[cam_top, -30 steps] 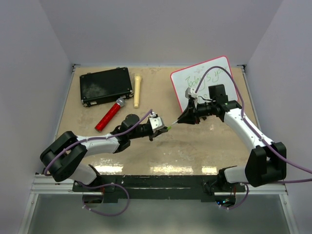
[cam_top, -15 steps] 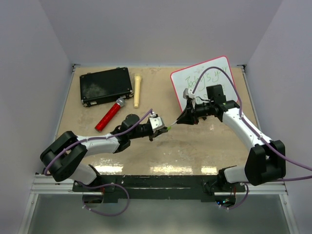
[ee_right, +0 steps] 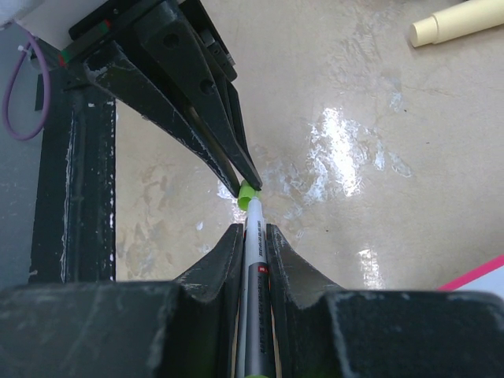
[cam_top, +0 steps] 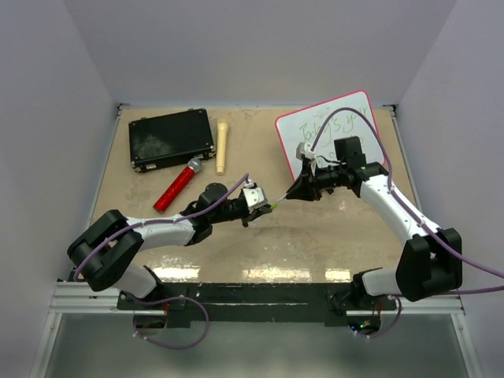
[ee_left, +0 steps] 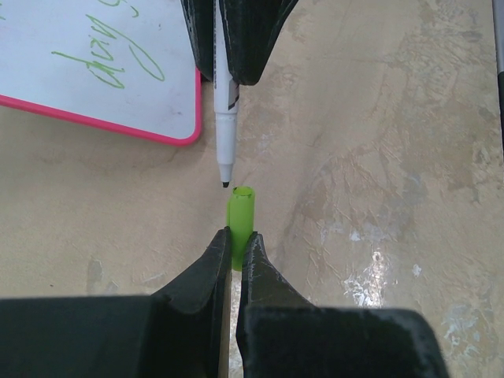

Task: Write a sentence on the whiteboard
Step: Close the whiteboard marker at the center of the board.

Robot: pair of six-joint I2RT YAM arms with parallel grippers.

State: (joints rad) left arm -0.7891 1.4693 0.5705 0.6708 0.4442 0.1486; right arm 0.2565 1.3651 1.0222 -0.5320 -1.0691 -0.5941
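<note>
Pinching a small green plastic cap (ee_left: 240, 214), our left gripper (ee_left: 235, 236) holds its open mouth just before the dark tip of a slim white marker pen (ee_left: 224, 118), which our right gripper (ee_right: 253, 230) clamps. Farther back, on the right of the beige table (cam_top: 260, 150), we see the flat white red-rimmed whiteboard (cam_top: 293, 135) carrying the green cursive sentence (ee_left: 110, 64).

Top camera overlooks the whiteboard (cam_top: 291, 132); opposed close wrist cameras share the green cap (ee_left: 240, 216).
</note>
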